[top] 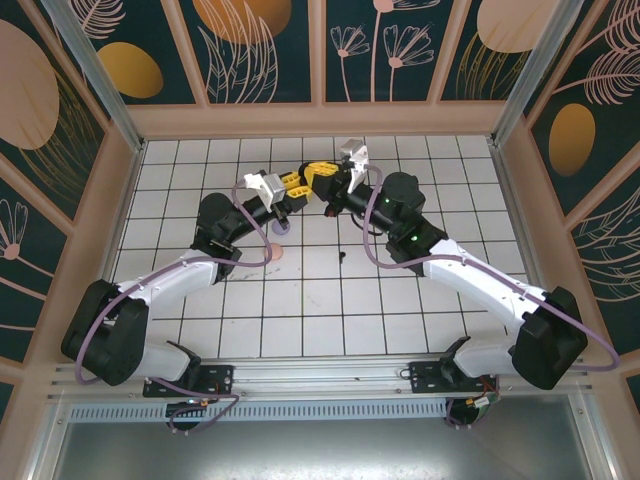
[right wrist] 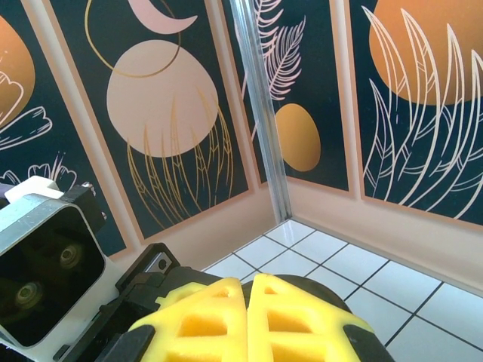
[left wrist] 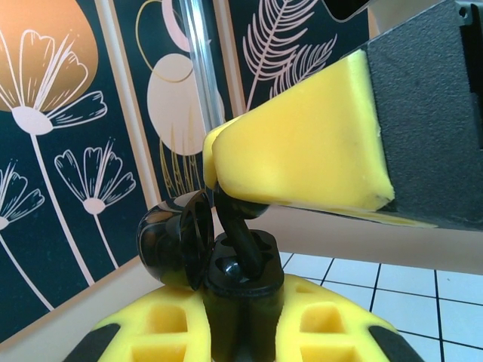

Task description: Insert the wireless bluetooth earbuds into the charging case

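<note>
Item: left gripper (top: pixel 293 188), being shown just above the middle of the overhead frame, on the arm that is reaching up from the lower left. Its yellow fingers (left wrist: pixel 162 332) are being held clamped on the charging case (left wrist: pixel 245 279) at the bottom centre of the left wrist view. The case is black, and its lid (left wrist: pixel 162 245) is being held swung open to the left.

Item: black earbud (left wrist: pixel 235 230), being pinched by its upper end in the fingertips of the right gripper (top: pixel 318 178). Its lower end is being shown at the case's open top; whether it is fully seated cannot be told. The right gripper's yellow fingers (left wrist: pixel 302 143) are being pressed together on it, entering from the upper right of that view. In the right wrist view the same pair is being shown closed at the bottom centre.

Item: tiled table (top: pixel 300 300). A small purple thing (top: pixel 281 228) and a small pink thing (top: pixel 278 250) are lying left of centre, below the left gripper. A small black thing (top: pixel 343 255) is lying right of centre, apart from them. All three are too small to be identified.
</note>
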Controlling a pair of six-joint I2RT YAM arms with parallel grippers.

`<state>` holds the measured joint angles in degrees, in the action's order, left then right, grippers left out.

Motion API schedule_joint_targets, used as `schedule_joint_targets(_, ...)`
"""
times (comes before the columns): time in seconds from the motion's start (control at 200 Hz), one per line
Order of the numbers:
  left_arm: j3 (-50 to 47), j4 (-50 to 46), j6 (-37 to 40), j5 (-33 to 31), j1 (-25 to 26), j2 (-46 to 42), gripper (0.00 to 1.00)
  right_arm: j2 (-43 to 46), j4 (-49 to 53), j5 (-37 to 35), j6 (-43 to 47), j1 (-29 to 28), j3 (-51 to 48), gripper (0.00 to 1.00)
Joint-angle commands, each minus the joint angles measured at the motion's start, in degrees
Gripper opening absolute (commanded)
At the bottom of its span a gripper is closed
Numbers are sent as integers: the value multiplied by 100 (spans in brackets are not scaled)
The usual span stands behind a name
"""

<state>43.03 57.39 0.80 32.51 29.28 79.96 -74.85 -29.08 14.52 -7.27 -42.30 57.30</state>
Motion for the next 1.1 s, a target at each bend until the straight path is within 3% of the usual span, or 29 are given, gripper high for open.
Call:
schedule_joint_targets(0.0,321,440,-91,-81,-2,-139,0,50,450,190,172,-30,-119,0)
schedule_joint_targets(0.52,408,359,-201,-103,-3,-90,0,-7,893,-23,532,-151,17,0)
schedule_joint_targets(0.726,408,325,-249,-79,-5,-51,0,10,766,-325,252,-148,110,28)
schedule_joint_targets(1.096,375,348,-359,-84,-2,46,0,-3,1093,-584,-75,-155,487,53)
